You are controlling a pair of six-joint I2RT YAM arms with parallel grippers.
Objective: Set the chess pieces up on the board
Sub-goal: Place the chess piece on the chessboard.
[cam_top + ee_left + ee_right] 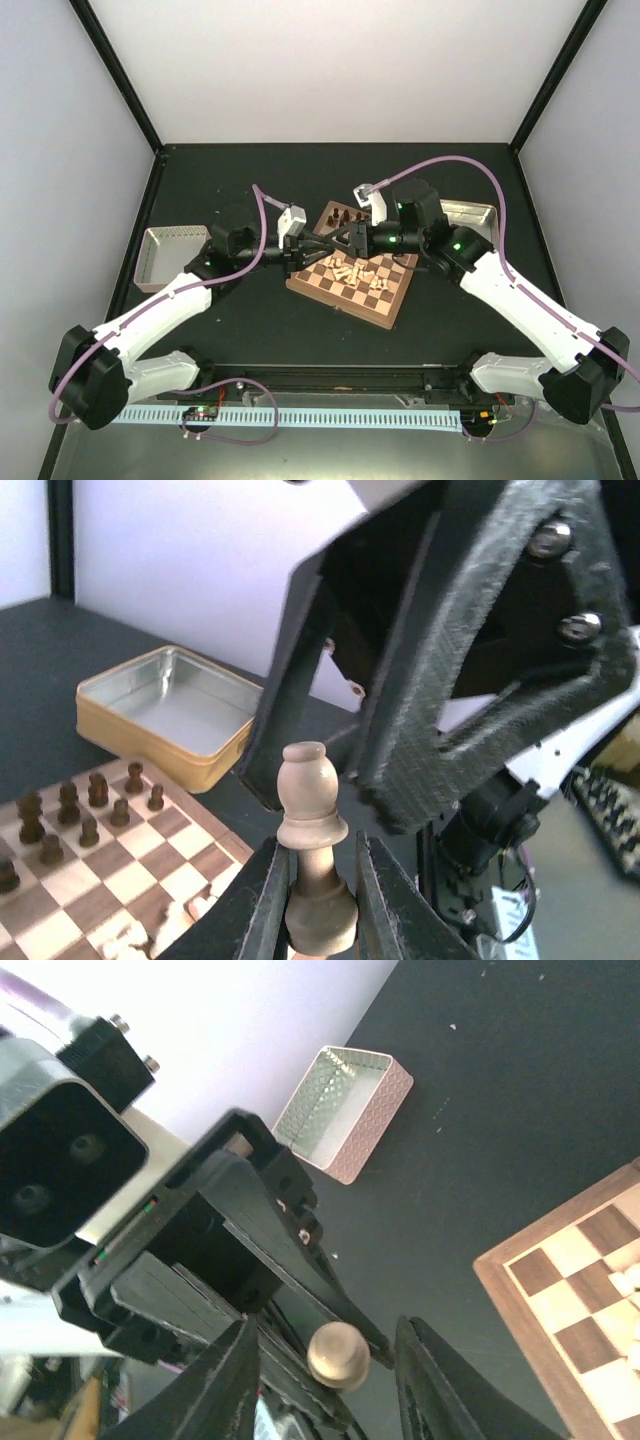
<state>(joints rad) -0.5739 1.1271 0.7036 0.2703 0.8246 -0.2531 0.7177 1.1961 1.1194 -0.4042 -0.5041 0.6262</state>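
One square checkered wooden chessboard (345,290). Two rectangular metal trays: pinkish tray (172,250) off the left gripper's (320,865) left, golden tray (150,750) beyond it. One pale cream wooden chessman (312,820) between its fingers; about ten dark brown chessmen (75,815) ahead; pale heap (352,270) uncountable.

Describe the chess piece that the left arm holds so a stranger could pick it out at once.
Find the chessboard in the middle of the black table, where both arms meet over it. There the left arm's fingers pinch one pale cream chess piece upright by its base. Unlike the other pale pieces lying on the squares, it alone is off the board.
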